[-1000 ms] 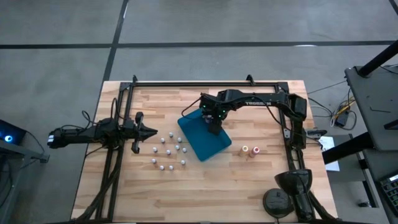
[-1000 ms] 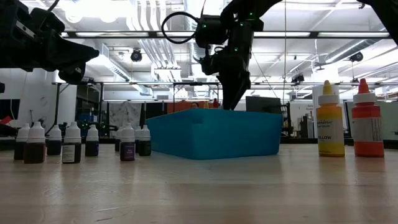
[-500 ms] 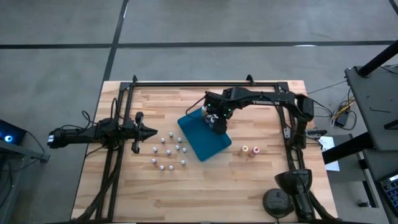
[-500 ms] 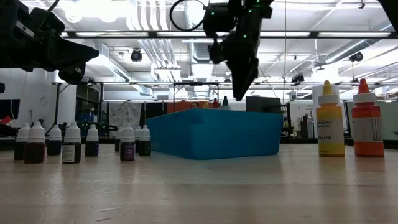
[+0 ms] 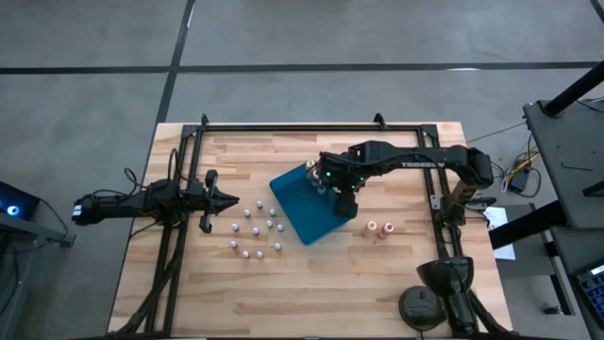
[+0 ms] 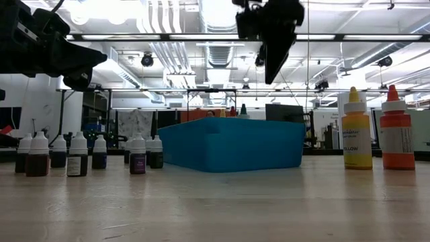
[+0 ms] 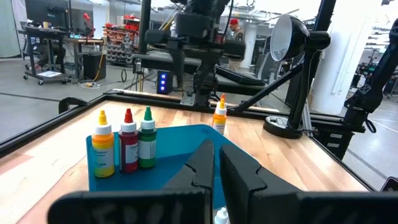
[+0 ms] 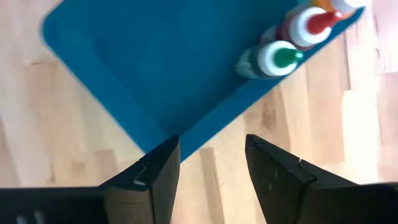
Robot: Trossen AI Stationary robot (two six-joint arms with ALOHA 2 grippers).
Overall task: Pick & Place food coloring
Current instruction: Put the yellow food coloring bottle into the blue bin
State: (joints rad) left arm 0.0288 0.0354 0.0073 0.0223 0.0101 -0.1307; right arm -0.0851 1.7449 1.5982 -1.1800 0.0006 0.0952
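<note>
1. Nearest in the low view, along the left edge, stand the small white-topped bottles (image 6: 78, 153) of food coloring, close together on the worktop (image 5: 311, 283). If I come low across them, one knock could topple several.
2. At the right of that view wait the yellow bottle (image 6: 356, 129) and the orange bottle (image 6: 396, 129), side by side. Reaching for one, my open fingers could clip its neighbour.
3. The blue tray (image 5: 307, 215) sits mid-frame in the high view. Three bottles stand in its upper corner: yellow-topped (image 7: 102, 144), red-topped (image 7: 129, 141) and green-topped (image 7: 147, 138). Another drop placed tight against them could tip the row.
4. My right claw (image 5: 345, 201) hangs high over the tray's right edge, jaws apart, holding nothing; the wrist view shows bare worktop between my fingers (image 8: 273, 180).
5. My left claw (image 5: 229, 199) rests at centre left of the high view, fingers pressed together, empty, just beside the small bottles.
6. Against the earlier frames: my right claw was low over the tray's upper corner; it has since lifted and swung right, towards the two waiting bottles. The left arm has not moved.
</note>
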